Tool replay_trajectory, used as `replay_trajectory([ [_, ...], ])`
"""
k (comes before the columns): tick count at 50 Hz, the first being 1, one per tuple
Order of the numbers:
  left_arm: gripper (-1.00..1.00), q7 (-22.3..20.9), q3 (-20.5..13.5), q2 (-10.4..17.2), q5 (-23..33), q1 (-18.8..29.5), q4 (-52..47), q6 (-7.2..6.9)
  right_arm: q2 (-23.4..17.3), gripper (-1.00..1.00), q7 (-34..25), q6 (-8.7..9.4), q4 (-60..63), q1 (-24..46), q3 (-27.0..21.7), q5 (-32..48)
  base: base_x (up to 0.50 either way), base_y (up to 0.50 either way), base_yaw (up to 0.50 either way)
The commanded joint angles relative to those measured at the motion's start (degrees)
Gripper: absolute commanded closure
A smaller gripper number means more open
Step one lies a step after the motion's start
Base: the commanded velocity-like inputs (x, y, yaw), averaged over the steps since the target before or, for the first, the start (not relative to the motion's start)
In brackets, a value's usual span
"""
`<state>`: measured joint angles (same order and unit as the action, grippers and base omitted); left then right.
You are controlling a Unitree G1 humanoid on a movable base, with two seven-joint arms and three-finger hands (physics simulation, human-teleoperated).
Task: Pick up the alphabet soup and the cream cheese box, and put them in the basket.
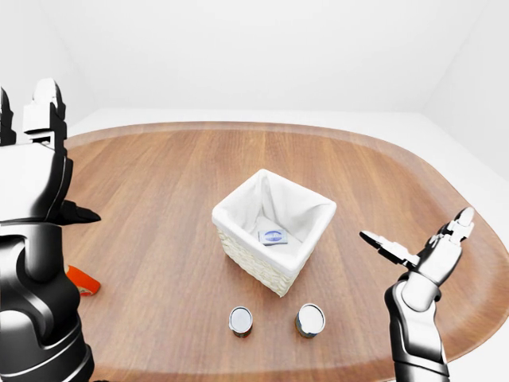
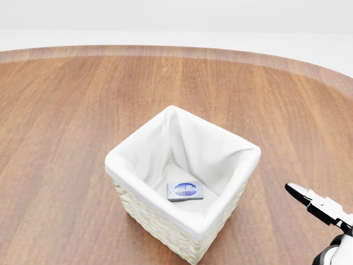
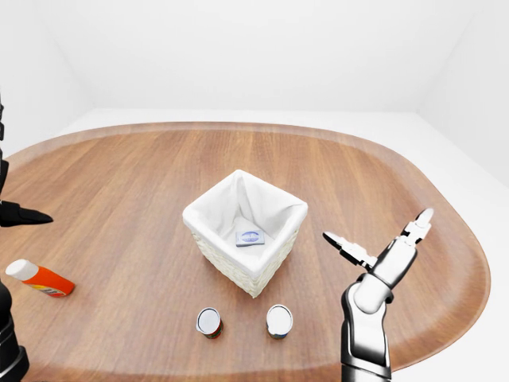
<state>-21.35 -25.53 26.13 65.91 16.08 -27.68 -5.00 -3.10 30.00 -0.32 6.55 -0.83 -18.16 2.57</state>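
Observation:
The white cloth-lined wicker basket (image 1: 274, 231) stands at the middle of the wooden table. The blue-and-grey cream cheese box (image 2: 185, 191) lies flat on the basket's floor. Two small cans stand upright below the basket in the eye views, one on the left (image 3: 209, 322) and one on the right (image 3: 279, 321); I cannot tell from their labels which one is the alphabet soup. My right hand (image 3: 378, 239) is open and empty, to the right of the basket and above the table. My left hand (image 1: 60, 159) is raised at the left edge, fingers spread, holding nothing.
An orange bottle with a white cap (image 3: 40, 278) lies on its side at the left of the table. The oval wooden table (image 1: 159, 175) has a raised rim; white floor and walls surround it.

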Motion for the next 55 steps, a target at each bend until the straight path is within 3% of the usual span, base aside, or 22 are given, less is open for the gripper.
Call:
replay_trajectory([
  [1,-1.0,0.86,-0.89,0.57,-1.58,-0.97,0.55,0.0,0.01,-1.0,0.0,0.08,0.11,0.01,-0.07,-0.14,0.0,0.0,0.0],
  [27,-1.0,0.88,-0.88,0.59,-1.59,-0.98,0.55,0.0,-0.01,-1.0,0.0,0.08,0.11,0.01,-0.05,-0.16,0.0,0.0,0.0],
  [34,-1.0,1.91,-0.56,0.46,-1.17,-1.1,0.97,0.0,-0.1,-1.0,0.0,-0.89,-0.01,-0.73,-1.2,-0.59,0.0,0.0,0.0],
  [44,-1.0,2.45,-0.29,0.21,-0.36,-1.07,1.66,0.0,0.08,-1.0,0.0,0.37,1.51,-0.78,-0.11,0.75,0.0,0.0,0.0],
  [51,-1.0,2.36,-0.37,0.2,-1.19,-1.2,1.42,0.0,0.12,-1.0,0.0,-1.04,-0.09,-0.76,0.61,1.81,0.0,0.0,0.0],
  [55,-1.0,1.39,-0.33,0.21,-1.59,-1.02,1.06,0.0,0.45,-1.0,0.0,-0.17,2.58,-1.93,0.7,2.98,0.0,0.0,0.0],
])
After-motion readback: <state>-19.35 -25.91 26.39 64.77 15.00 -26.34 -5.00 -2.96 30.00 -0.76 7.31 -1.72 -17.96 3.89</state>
